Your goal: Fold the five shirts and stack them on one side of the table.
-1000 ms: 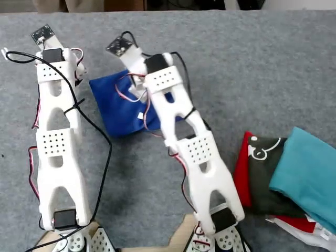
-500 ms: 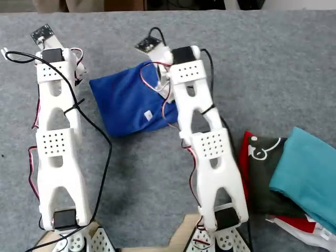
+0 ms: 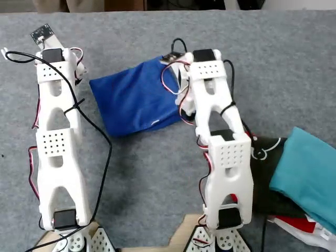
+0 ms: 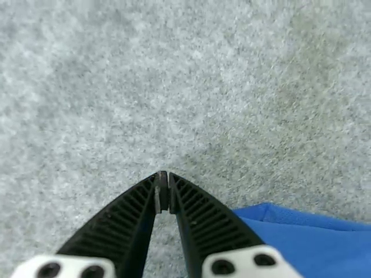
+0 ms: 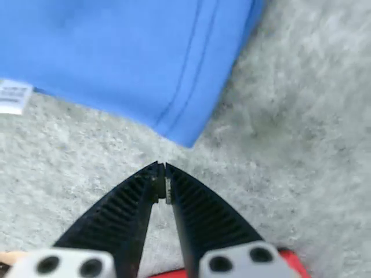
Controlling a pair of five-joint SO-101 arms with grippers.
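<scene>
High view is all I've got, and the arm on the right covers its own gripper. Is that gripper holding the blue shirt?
Observer: No. In the right wrist view the right gripper is shut on nothing, its tips over bare table just off a corner of the blue shirt.
Operator: And the other one, at the far end of the left arm?
Observer: The left gripper is shut as well and empty. It is over grey table, with an edge of the blue shirt beside it, not between the fingers.
</scene>
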